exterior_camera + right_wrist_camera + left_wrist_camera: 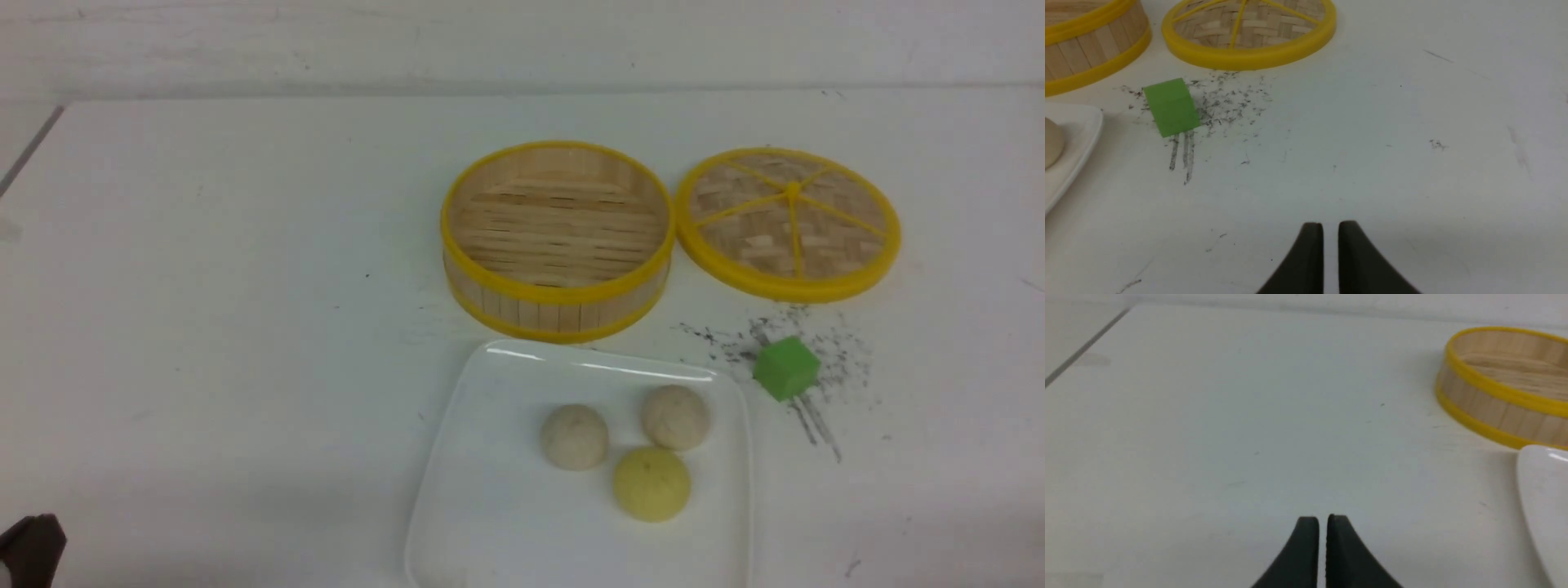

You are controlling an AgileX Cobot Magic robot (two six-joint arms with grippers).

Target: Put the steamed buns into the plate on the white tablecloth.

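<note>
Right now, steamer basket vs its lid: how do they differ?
The steamer basket is deep, with upright slatted walls; the lid is shallow and flat. The basket's floor is parallel slats; the lid shows woven bamboo crossed by yellow spokes. The basket sits just beyond the plate; the lid lies to the basket's right, beyond the green cube. Both are round, yellow-rimmed, empty, and rest on the white tablecloth.

The front view looks down and forward over the counter (245, 286). Both wrist views sit low and close above it, facing forward, sharing the bamboo basket (1506, 384).
</note>
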